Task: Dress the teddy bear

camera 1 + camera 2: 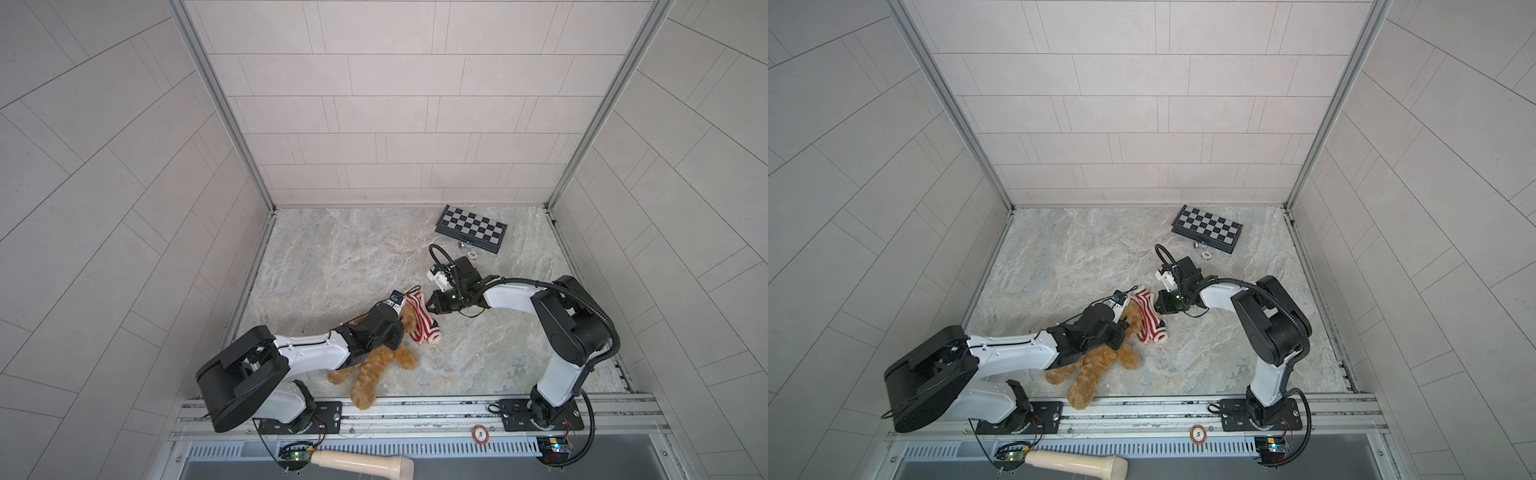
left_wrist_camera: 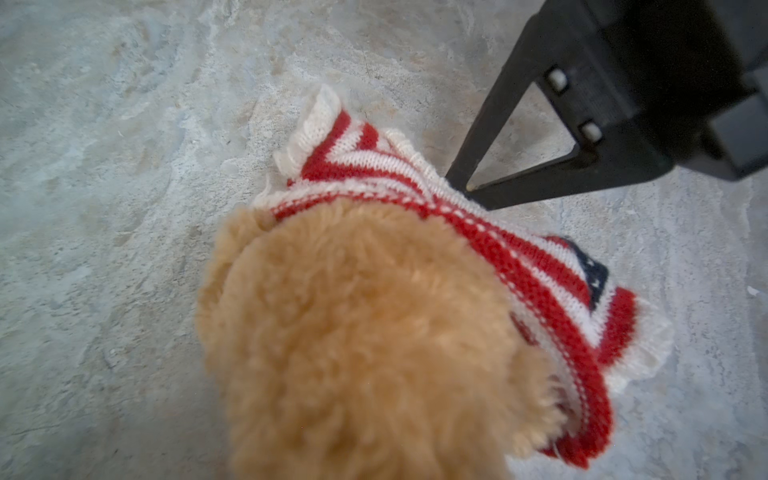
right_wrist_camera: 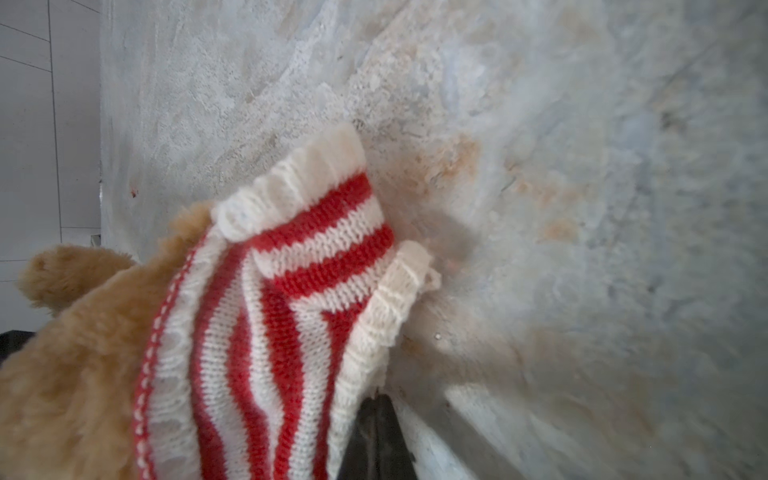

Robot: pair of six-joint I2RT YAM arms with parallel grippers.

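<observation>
Right gripper (image 1: pixel 430 308) clenched on sweater (image 1: pixel 420 319) hem; left gripper (image 1: pixel 395 332) over bear (image 1: pixel 376 365), grip hidden from you. Bear lay by front rail (image 1: pixel 415 409), head in sweater. Looked light, squashy; you'd have held torso, not fur.

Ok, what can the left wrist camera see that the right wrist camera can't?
Only the left wrist camera shows a dark blue patch with white dots on the red-and-white striped knitted sweater. It also shows the black right claw from outside, pinched shut on the sweater's edge. Only the right wrist camera shows the pale tiled wall. Both cameras show the fluffy golden-brown plush teddy bear, the striped sweater lying against it, and the grey marbled tabletop.
</observation>
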